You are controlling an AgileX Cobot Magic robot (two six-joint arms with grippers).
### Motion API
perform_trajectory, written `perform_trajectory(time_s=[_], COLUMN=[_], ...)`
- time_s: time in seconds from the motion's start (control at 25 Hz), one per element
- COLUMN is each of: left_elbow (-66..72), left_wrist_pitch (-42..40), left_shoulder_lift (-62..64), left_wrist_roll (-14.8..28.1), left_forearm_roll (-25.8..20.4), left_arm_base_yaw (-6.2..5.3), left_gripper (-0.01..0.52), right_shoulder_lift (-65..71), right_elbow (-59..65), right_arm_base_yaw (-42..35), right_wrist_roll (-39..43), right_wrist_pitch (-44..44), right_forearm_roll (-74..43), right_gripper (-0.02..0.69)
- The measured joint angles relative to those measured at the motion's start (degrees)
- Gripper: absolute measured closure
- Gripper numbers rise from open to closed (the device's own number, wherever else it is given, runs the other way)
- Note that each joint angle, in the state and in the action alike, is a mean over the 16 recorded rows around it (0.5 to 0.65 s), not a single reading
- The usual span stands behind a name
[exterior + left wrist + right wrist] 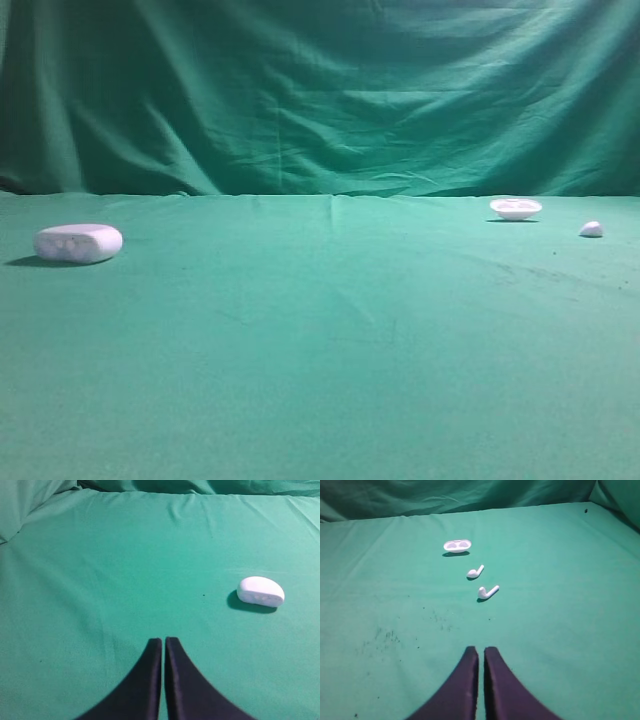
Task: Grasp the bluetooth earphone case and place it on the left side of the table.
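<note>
The white pill-shaped bluetooth earphone case [78, 242] lies on the green table [330, 340] at the far left. It also shows in the left wrist view [260, 591], to the right of and beyond my left gripper [163, 640]. That gripper is shut and empty, well apart from the case. My right gripper [481, 649] is shut and empty over bare cloth. Neither gripper shows in the exterior high view.
A small shallow white dish [516, 208] lies at the back right, with a tiny white piece [591, 229] further right. In the right wrist view the dish [457, 546] and two loose white earbuds [475, 571] [487, 592] lie ahead of the gripper. A green curtain [320, 90] hangs behind.
</note>
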Motion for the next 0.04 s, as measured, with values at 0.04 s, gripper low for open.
perform_trajectory(time_s=[0.04], left_elbow=[0.0], left_wrist_pitch=[0.0], left_shoulder_lift=[0.0], left_wrist_roll=[0.0], left_forearm_roll=[0.0], left_arm_base_yaw=[0.0], left_gripper=[0.514], right_shoulder_lift=[0.0], right_elbow=[0.0], right_arm_base_yaw=[0.0], right_wrist_roll=[0.0], right_wrist_pitch=[0.0], right_forearm_roll=[0.0], right_gripper=[0.665])
